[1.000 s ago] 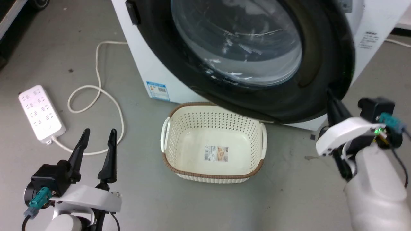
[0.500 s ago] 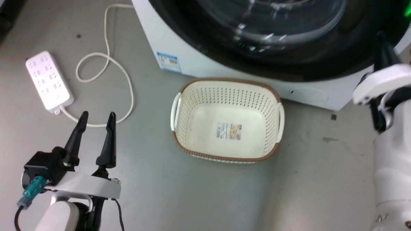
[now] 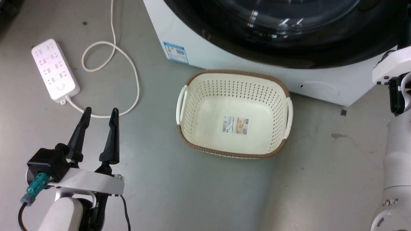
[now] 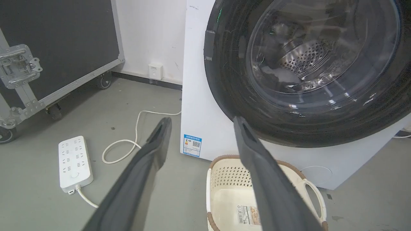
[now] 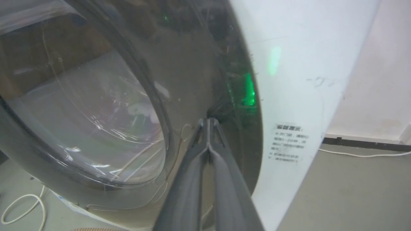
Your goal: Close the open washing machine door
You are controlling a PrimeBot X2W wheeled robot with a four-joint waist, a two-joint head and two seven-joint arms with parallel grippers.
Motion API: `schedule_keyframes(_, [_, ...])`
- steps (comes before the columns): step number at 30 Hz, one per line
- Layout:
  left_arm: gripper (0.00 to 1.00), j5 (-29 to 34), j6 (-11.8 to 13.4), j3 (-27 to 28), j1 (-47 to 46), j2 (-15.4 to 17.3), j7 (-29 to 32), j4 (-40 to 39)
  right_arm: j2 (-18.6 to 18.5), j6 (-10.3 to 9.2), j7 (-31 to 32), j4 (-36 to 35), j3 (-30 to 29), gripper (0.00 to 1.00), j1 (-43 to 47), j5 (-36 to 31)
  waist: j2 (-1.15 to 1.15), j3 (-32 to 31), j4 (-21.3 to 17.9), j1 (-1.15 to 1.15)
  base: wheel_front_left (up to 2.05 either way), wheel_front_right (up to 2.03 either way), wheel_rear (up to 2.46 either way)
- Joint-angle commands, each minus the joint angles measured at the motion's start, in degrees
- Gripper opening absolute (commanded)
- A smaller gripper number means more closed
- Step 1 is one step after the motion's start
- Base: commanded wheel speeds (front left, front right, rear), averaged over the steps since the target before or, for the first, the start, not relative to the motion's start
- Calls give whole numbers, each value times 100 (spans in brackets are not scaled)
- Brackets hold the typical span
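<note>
Door [image 4: 224,80] swung toward washer [image 4: 199,96]; R gripper [image 5: 208,120] together at its rim, L gripper [image 3: 100,111] apart; grey floor [image 3: 192,192].

Black-rimmed glass door [image 4: 229,64] flat against white washer [image 4: 199,106]

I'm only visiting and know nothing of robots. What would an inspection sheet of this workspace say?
Surface: grey floor, a few dark spots.
Job's things: white washer; its black-rimmed door lies against the front, latch not visible.
Clutter: cream basket before the washer, a label inside.
Grippers: left gripper open, holding nothing, above the floor; right gripper shut, tips at the door's rim.
Cables: white cord loops from the power strip toward the washer.
Surroundings: black wheeled case, white wall, wall socket.
</note>
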Motion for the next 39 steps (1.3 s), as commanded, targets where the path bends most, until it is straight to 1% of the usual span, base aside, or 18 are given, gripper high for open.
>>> schedule_keyframes(1, [100, 51, -33, 29, -76, -37, -32, 30, -39, -10, -82, -57, 26, 0, -32, 85, 0, -123, -48, 0, 0, 0, 0])
schedule_keyframes(5, [100, 142, -67, 80, 5, -102, -32, 134, -39, -10, -189, -282, 362, 0, 387, 538, 0, -514, -266, 0, 0, 0, 0])
schedule_keyframes(7, [100, 188, -77, 91, 78, -121, -32, 182, -39, -10, -201, -638, 574, 0, 736, 867, 0, -745, -407, 0, 0, 0, 0])
schedule_keyframes(10, [100, 254, -72, 109, 209, -129, -32, 275, -39, -10, -204, -1320, 940, 0, 1462, 1282, 0, -1114, -667, 0, 0, 0, 0])
schedule_keyframes(13, [100, 319, -34, 86, 349, -137, -32, 326, -39, -10, -205, -1820, 1247, 0, 2184, 1530, 0, -1401, -911, 0, 0, 0, 0])
schedule_keyframes(14, [100, 347, 28, 63, 488, -152, -27, 364, -39, -10, -206, -2215, 1560, 0, 2904, 1725, 0, -1645, -1151, 0, 0, 0, 0])
schedule_keyframes(19, [100, 382, 90, -21, 698, -167, 20, 367, -39, -10, -126, -2720, 2008, 0, 3942, 1966, 0, -1915, -1435, 0, 0, 0, 0])
schedule_keyframes(24, [100, 387, 179, -99, 843, -218, 118, 344, -39, -10, 115, -3157, 2391, 0, 4800, 2191, 0, -2063, -1584, 0, 0, 0, 0])
schedule_keyframes(25, [100, 364, 185, -145, 853, -228, 209, 342, -39, -10, 192, -3360, 2554, 0, 5162, 2390, 0, -2088, -1581, 0, 0, 0, 0])
schedule_keyframes(32, [100, 293, 249, -179, 818, -267, 364, 442, -39, -10, 333, -3607, 2733, 0, 5695, 2683, 0, -2139, -1511, 0, 0, 0, 0])
schedule_keyframes(33, [100, 286, 264, -179, 823, -270, 377, 465, -39, -10, 335, -3616, 2743, 25, 5724, 2689, 0, -2146, -1503, 0, 0, 0, 0])
schedule_keyframes(34, [100, 286, 276, -183, 827, -272, 382, 483, -39, -10, 345, -3621, 2749, 100, 5746, 2683, 0, -2154, -1494, 0, 0, 0, 0])
schedule_keyframes(39, [100, 304, 326, -220, 860, -263, 416, 555, -39, -10, 369, -3647, 2748, 100, 5798, 2665, 0, -2184, -1466, 0, 0, 0, 0])
